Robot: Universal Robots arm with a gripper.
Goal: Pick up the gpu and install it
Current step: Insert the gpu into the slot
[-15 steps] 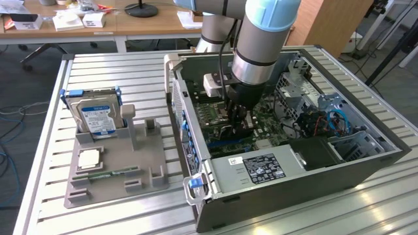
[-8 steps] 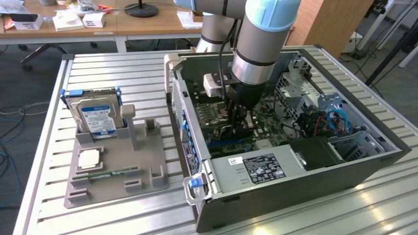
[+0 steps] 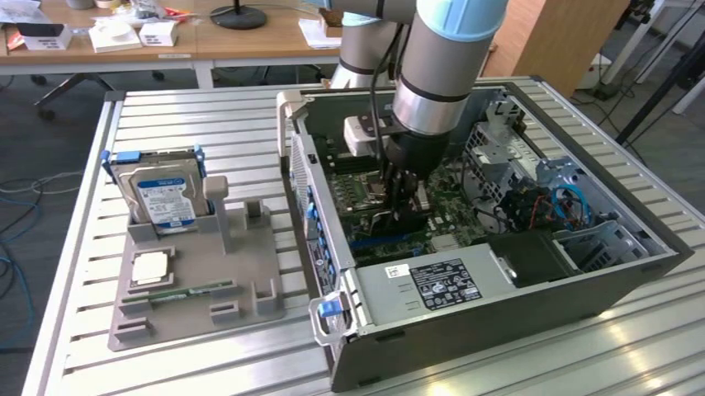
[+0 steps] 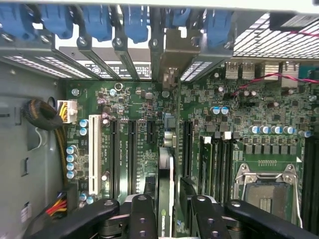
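Your gripper point(image 3: 402, 210) was reaching straight down into the open computer case point(image 3: 617, 272), close above the green circuit board point(image 4: 124, 99).

The gpu point(image 4: 167, 169) was directly below it, not off to either side. In the wrist view you saw the card edge-on: a thin dark strip standing upright on the board, parallel to the long slots beside it. Its long axis ran from between the fingers point(image 4: 143, 214) out to the back wall of the case, where its metal bracket point(image 4: 172, 50) sat among the blue clips point(image 4: 97, 22).

The fingers stood apart, one on each side of the card. A gap showed between each finger and the card's faces, so I judged the grip let go rather than clamped.

The card looked lined up with a slot and standing in it. You could not tell from these views whether its lower edge was pressed fully home.

Out on the table, the hard drive point(image 3: 165, 198) stood in its grey holder point(image 3: 198, 280), well apart from the case.
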